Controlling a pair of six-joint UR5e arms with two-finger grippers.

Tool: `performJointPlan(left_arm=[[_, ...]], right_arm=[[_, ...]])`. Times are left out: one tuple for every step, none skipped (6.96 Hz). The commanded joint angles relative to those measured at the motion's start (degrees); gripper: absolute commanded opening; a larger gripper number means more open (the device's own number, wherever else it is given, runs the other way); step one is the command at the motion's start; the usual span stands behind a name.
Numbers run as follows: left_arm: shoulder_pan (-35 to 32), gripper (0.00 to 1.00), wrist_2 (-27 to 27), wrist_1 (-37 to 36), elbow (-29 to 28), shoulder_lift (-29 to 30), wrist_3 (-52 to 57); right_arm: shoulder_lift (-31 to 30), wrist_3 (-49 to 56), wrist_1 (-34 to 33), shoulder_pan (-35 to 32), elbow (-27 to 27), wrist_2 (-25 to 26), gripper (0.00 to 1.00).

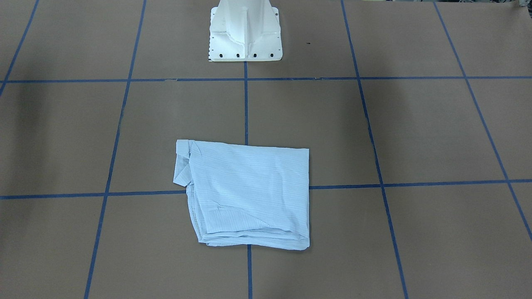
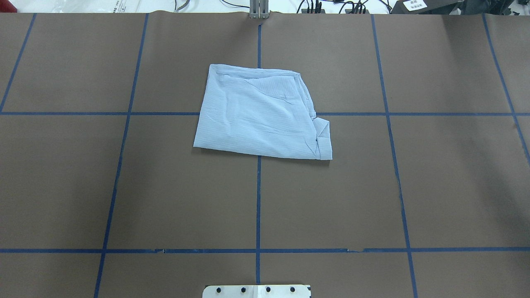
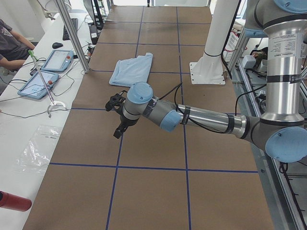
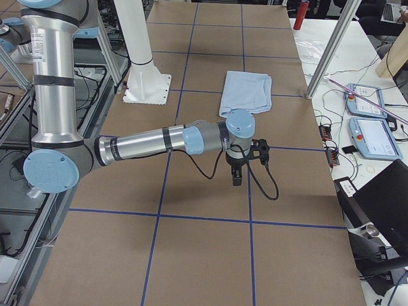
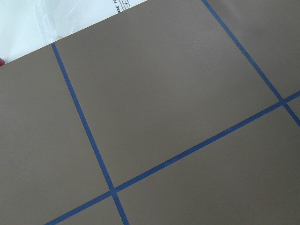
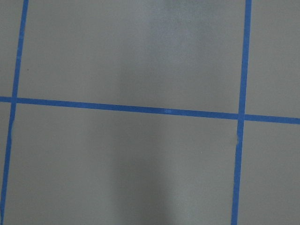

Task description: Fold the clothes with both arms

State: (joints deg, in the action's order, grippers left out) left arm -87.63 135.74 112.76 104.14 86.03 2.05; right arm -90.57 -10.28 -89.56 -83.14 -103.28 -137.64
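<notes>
The light-blue striped shirt [image 1: 249, 195] lies folded into a rough rectangle of several layers at the table's middle, far from the base; it also shows in the overhead view [image 2: 261, 116] and in both side views [image 3: 132, 69] [image 4: 245, 92]. Neither arm appears in the overhead or front views. The left gripper [image 3: 118, 132] hangs above bare table at the left end, well away from the shirt. The right gripper [image 4: 236, 178] hangs above bare table at the right end. Both are open. Both wrist views show brown table and blue tape, the left one also some of the white desk.
The white pedestal base [image 1: 245, 37] stands at the robot's side of the brown table [image 2: 165, 198], which is marked with a blue tape grid. Metal posts [image 3: 72, 33] [image 4: 325, 57] and a desk with tablets [image 3: 48, 72] border the far edge.
</notes>
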Motion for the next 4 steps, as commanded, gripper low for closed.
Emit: performJointPlan(left_arm=[[0.0, 1.0, -0.03, 0.0, 0.1, 0.01, -0.03], [0.0, 1.0, -0.03, 0.0, 0.1, 0.01, -0.03], [0.09, 1.0, -0.03, 0.0, 0.01, 0.01, -0.03], [0.09, 1.0, -0.03, 0.0, 0.01, 0.1, -0.03]], right_arm=[[0.21, 0.0, 0.0, 0.0, 0.1, 0.09, 1.0], [0.22, 0.0, 0.0, 0.0, 0.36, 0.09, 1.0], [0.22, 0.0, 0.0, 0.0, 0.36, 0.09, 1.0], [0.22, 0.0, 0.0, 0.0, 0.36, 0.09, 1.0]])
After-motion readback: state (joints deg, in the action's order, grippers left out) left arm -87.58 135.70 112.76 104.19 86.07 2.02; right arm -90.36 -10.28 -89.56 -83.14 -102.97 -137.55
